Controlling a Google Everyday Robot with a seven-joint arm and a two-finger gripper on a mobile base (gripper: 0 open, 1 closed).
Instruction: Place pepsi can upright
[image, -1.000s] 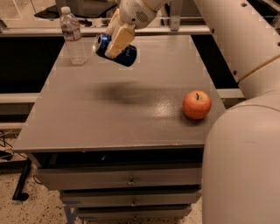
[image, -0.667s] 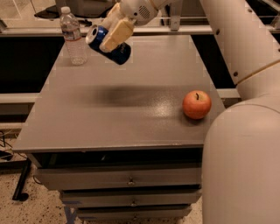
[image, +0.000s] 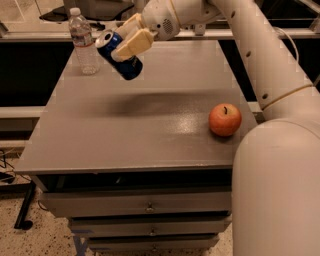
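Observation:
The blue pepsi can (image: 118, 56) hangs in the air above the back left part of the grey table (image: 135, 135). It is tilted, with its silver top pointing up and to the left. My gripper (image: 131, 39) is shut on the can, with one cream finger (image: 133, 44) lying across its side. The can casts a shadow on the table below it and does not touch the table.
A clear plastic water bottle (image: 83, 42) stands upright at the table's back left corner, close to the left of the can. A red apple (image: 225, 120) sits near the right edge. My white arm fills the right side. Drawers are under the table.
The gripper has swung the can, turning it more upright so its silver top now points up-left. It stays above the back left of the table.

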